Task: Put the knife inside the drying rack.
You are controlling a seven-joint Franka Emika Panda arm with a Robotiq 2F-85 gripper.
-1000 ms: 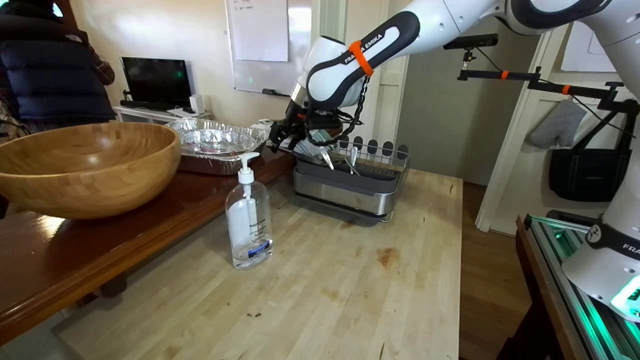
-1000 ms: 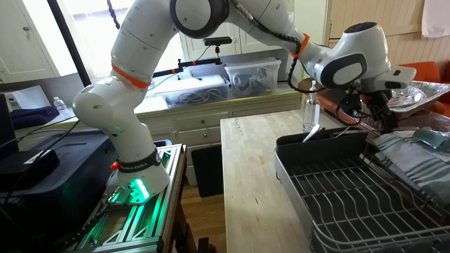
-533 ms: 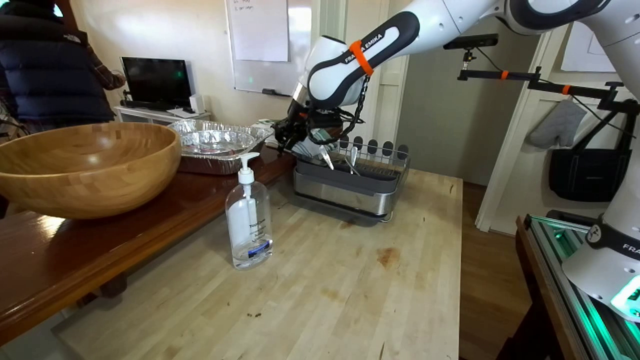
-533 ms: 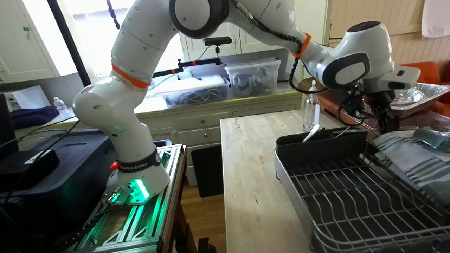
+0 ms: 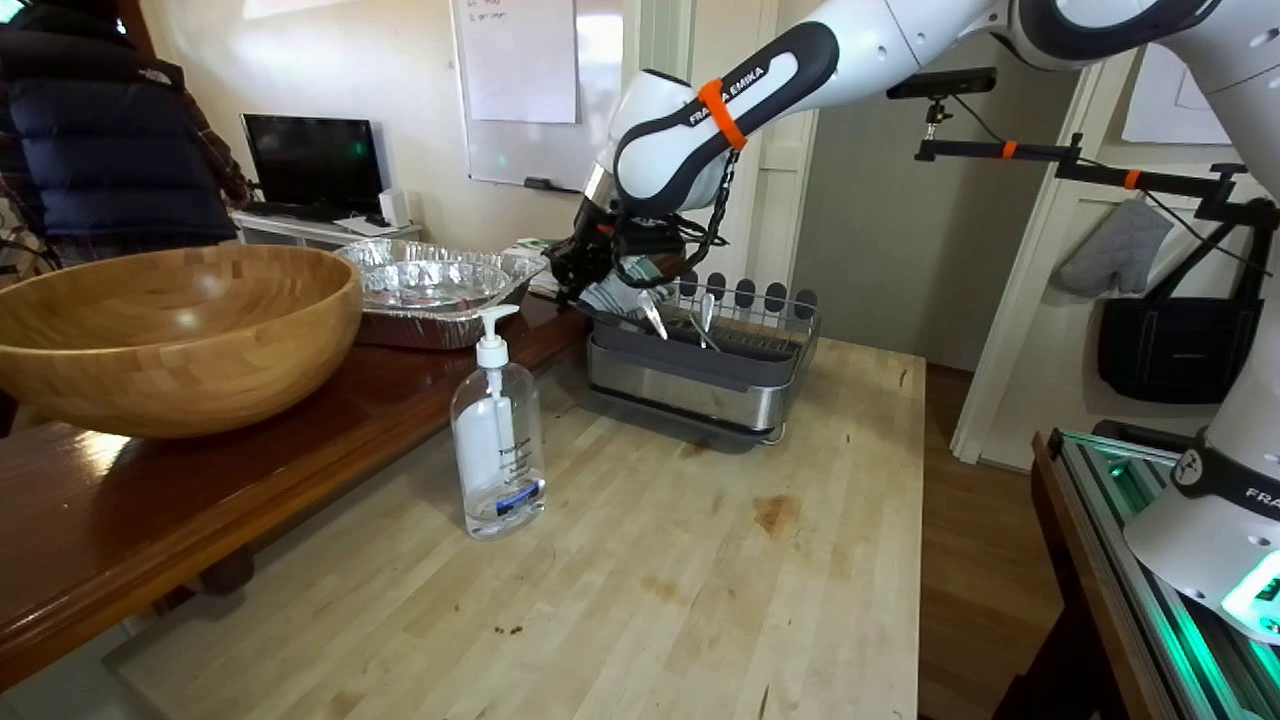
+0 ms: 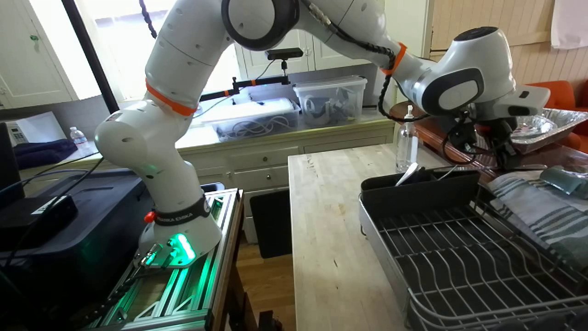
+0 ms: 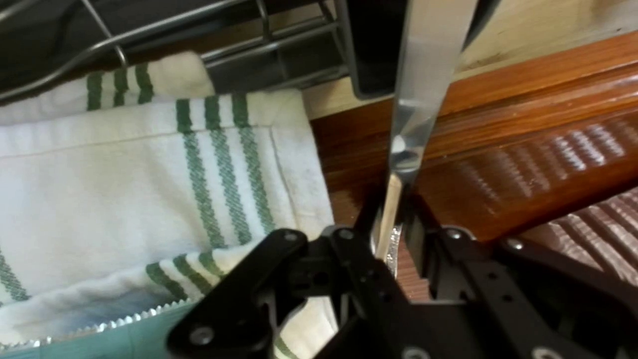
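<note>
In the wrist view the knife [image 7: 426, 85] extends upward from my gripper [image 7: 393, 222], its grey blade crossing in front of the dark cutlery holder. Both fingers are closed around the handle, which looks light along its top edge; its rear end is hidden by the gripper. The drying rack [image 5: 690, 385] stands on the light wooden table, with its wire grid and steel wall [image 6: 383, 257] showing in an exterior view. My gripper [image 6: 506, 163] is low above the brown table, just beyond the rack's cutlery-holder corner.
Utensils [image 6: 407, 174] stand in the cutlery holder [image 6: 422, 197]. A striped towel [image 7: 199, 169] lies beside the rack with a teal box [image 7: 109, 334] on it. A soap bottle [image 5: 497, 440], foil trays [image 5: 430, 280] and a big wooden bowl [image 5: 190, 350] are nearby.
My gripper has moved slightly toward the towel side, and its fingers have come together on the knife's handle. The rack and the soap bottle stand as before.
</note>
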